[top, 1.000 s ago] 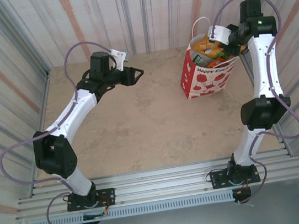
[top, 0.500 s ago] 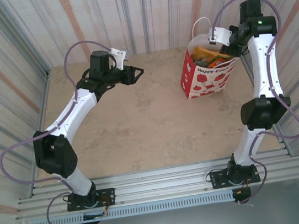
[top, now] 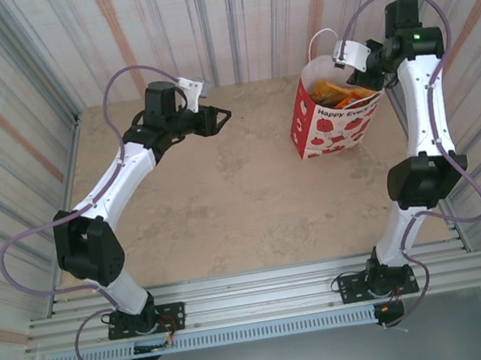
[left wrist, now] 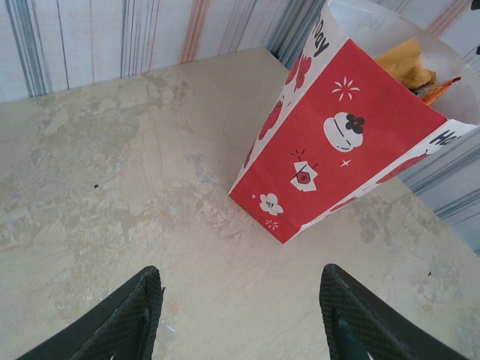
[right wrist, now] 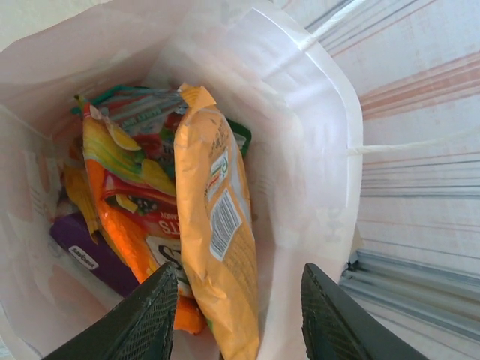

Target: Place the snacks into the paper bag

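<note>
Marbled desk (top: 225,200): right jaws hang parted, empty, above upright snacks (right wrist: 214,225) in the paper bag (top: 331,124) — left jaws likewise, well away.

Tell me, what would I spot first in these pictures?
The bag, white and red, stands at the far right of the table, stuffed with shiny snacks in yellow, orange and purple. The right gripper hangs open just above its mouth. The left gripper hovers open over bare table, facing the bag.
</note>
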